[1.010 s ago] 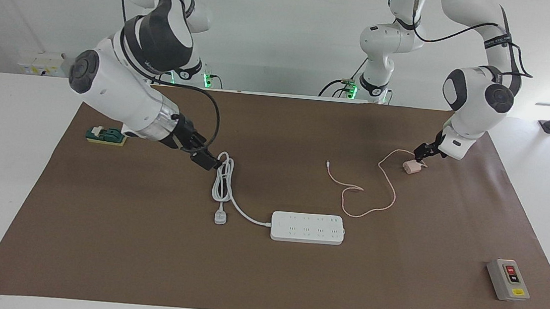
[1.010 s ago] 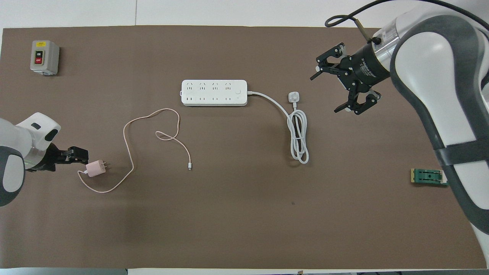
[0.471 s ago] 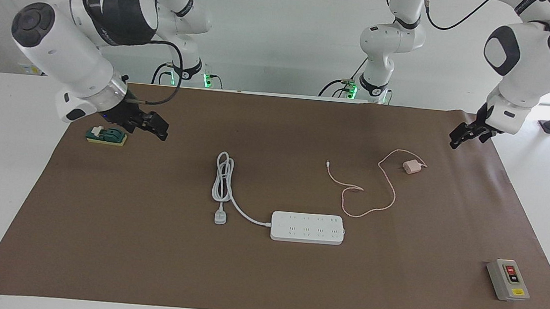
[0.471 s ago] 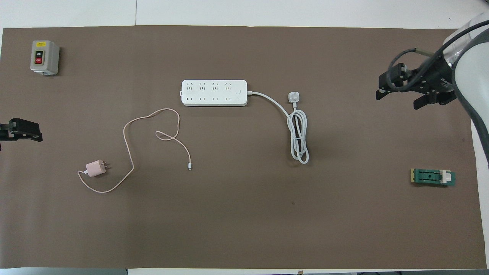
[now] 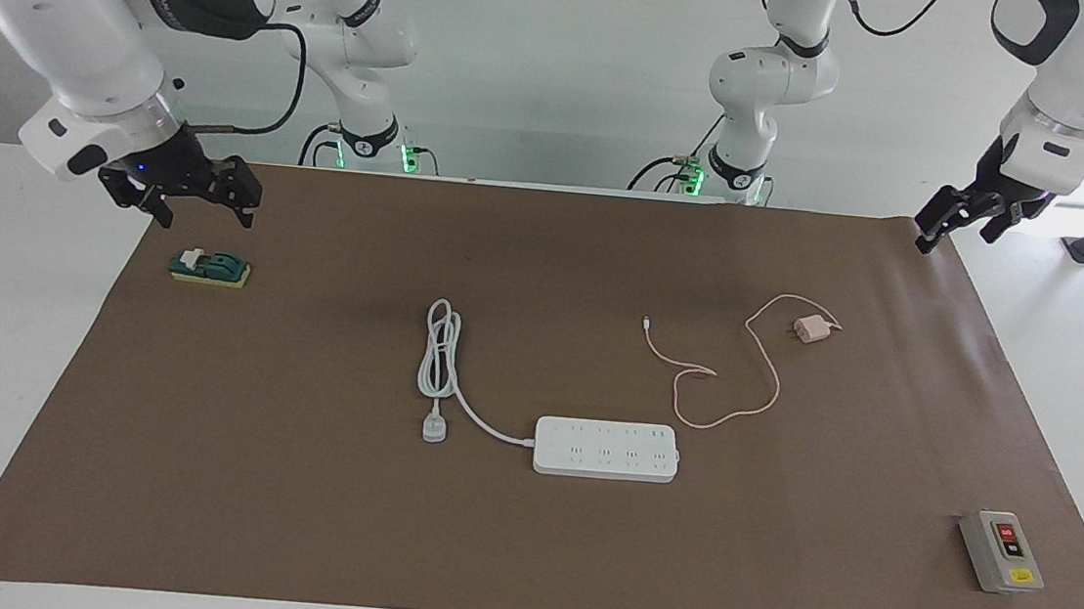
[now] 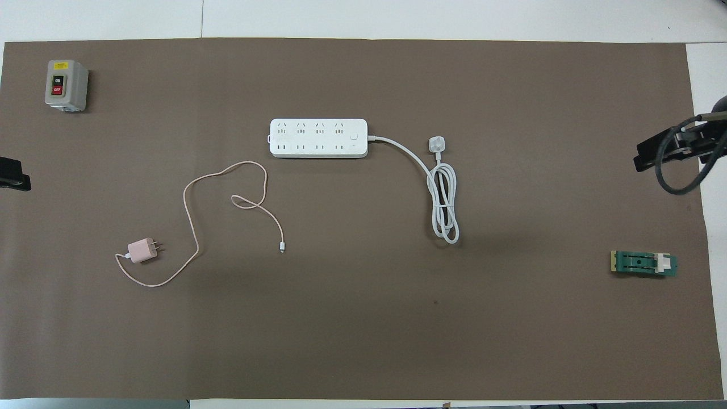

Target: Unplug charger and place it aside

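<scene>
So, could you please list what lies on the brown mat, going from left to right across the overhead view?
Grey switch box → pink charger → white power strip → white three-pin plug → green block. The end effectors are left out, since they hang at the mat's edges.

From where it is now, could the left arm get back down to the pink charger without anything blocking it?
Probably yes. The left gripper hangs raised over the mat's edge at its own end of the table. The charger lies loose on the mat, unplugged, apart from the power strip, with only its own thin cable nearby.
</scene>
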`<state>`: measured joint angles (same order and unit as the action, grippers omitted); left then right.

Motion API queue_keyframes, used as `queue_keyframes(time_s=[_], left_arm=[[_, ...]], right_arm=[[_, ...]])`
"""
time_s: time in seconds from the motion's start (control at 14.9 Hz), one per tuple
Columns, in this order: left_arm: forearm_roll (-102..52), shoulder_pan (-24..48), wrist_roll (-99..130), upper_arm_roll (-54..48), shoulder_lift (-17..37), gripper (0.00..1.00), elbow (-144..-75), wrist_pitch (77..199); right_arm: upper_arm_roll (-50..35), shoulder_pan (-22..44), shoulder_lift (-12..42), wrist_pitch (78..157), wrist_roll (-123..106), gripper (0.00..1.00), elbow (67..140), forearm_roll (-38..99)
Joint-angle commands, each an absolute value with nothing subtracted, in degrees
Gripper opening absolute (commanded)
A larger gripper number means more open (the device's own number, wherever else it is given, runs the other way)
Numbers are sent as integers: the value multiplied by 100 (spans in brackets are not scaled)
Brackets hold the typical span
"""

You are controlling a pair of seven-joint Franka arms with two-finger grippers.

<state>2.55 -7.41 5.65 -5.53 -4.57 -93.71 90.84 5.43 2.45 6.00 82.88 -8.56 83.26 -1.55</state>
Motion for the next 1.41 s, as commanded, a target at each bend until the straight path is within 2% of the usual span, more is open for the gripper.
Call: queue_keyframes(time_s=[0.0, 0.2, 0.34, 0.61, 0.94, 1.35], left_arm=[[-165, -335, 580, -440, -255, 100, -9044, 8964], [-211, 332, 677, -115, -264, 100, -9105, 8676], [-202, 386, 677, -114, -307, 100, -9307, 8692], [-132, 466, 914, -123, -316, 100, -9465, 8789], [167, 422, -140, -123, -325, 100, -9475, 8745], [141, 431, 61, -132, -316, 100, -9475, 9112]], right_arm=[[440, 115, -306, 8604, -993, 100, 9446, -325], [124, -280, -448, 8596, -1002, 100, 9571, -316], [-52, -500, -440, 8604, -967, 100, 9449, -308], [-53, -501, -387, 8719, -853, 100, 9316, -290], [-53, -492, -395, 8684, -817, 100, 9316, -237], [-53, -475, -431, 8640, -817, 100, 9360, -211]])
